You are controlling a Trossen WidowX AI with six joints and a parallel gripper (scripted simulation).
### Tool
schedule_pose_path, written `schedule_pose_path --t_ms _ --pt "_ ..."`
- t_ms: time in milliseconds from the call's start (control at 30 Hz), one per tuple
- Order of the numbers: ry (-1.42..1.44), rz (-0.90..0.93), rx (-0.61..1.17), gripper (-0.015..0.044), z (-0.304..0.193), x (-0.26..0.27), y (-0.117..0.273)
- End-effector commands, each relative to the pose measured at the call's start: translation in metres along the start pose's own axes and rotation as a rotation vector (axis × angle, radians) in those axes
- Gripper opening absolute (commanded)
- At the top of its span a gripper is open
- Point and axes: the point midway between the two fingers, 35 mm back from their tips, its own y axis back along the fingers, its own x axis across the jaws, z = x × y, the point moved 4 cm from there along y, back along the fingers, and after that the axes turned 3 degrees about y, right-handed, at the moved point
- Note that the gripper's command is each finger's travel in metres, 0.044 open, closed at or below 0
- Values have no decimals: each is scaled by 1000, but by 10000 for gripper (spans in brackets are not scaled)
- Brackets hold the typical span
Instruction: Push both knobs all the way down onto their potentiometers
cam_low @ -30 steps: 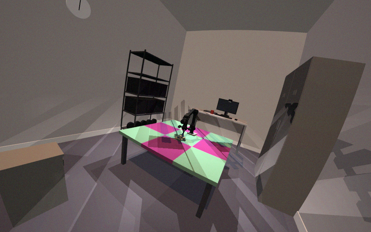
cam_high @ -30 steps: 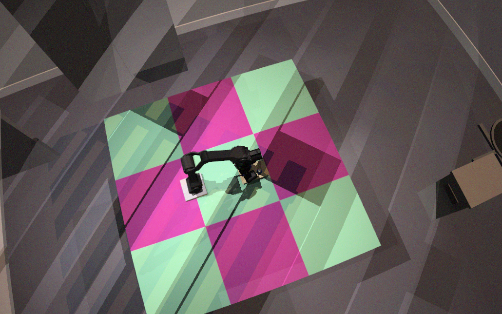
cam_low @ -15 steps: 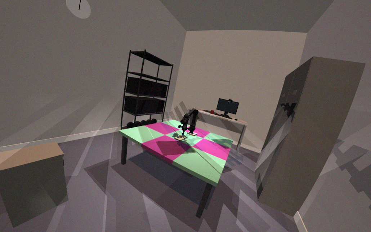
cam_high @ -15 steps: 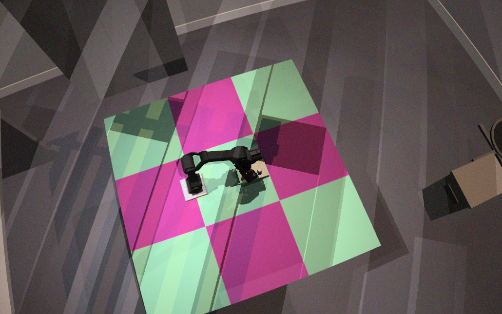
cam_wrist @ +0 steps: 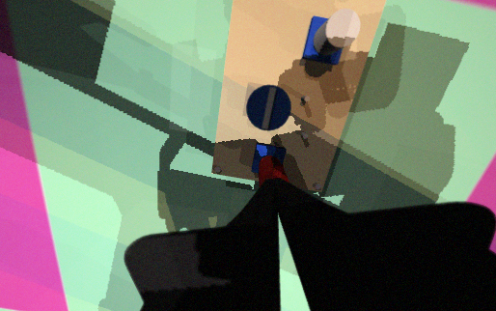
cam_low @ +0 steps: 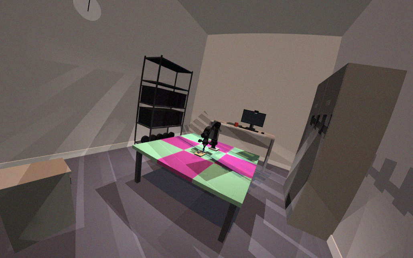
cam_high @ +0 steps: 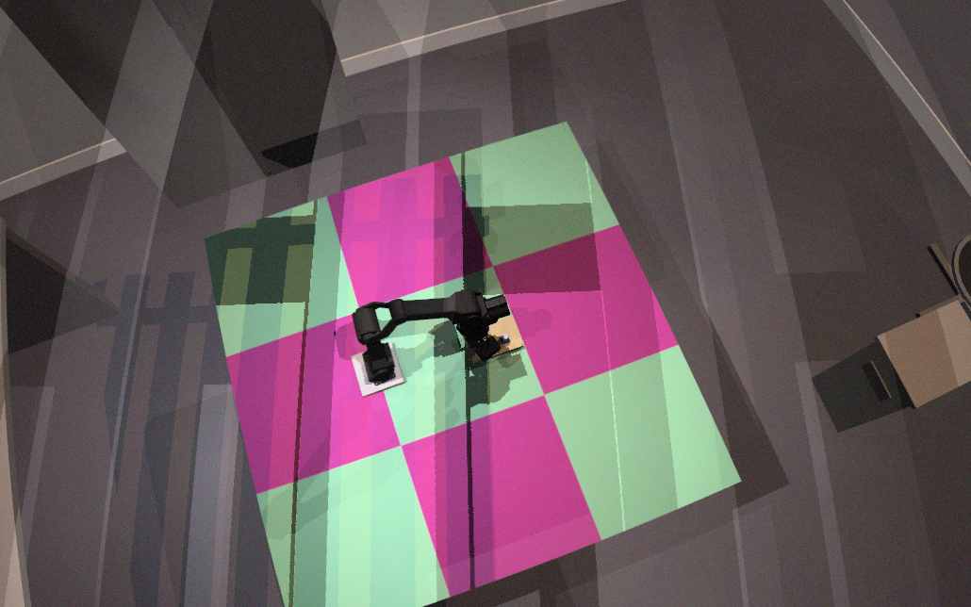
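The tan circuit board stands on the table. In the wrist view, a red knob is over a small blue potentiometer at the board's near end. A tall knob with a pale top and dark side is over another blue potentiometer at the far right. My gripper is shut with nothing between its fingers. Its tips overlap the red knob's top in the wrist view and hide part of it; contact and the knob's remaining gap cannot be told.
A dark blue disc with a grey bar stands on the board between the two potentiometers, close ahead of the red knob. Small pins stick up to its right. The arm's white base plate is on the table left of the board in the top view.
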Motion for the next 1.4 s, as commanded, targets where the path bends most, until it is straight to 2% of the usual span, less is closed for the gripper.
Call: schedule_pose_path --t_ms 0,1367 --pt "4 -2 6 0 0 -1 -7" --pt "4 -2 6 0 0 -1 -13"
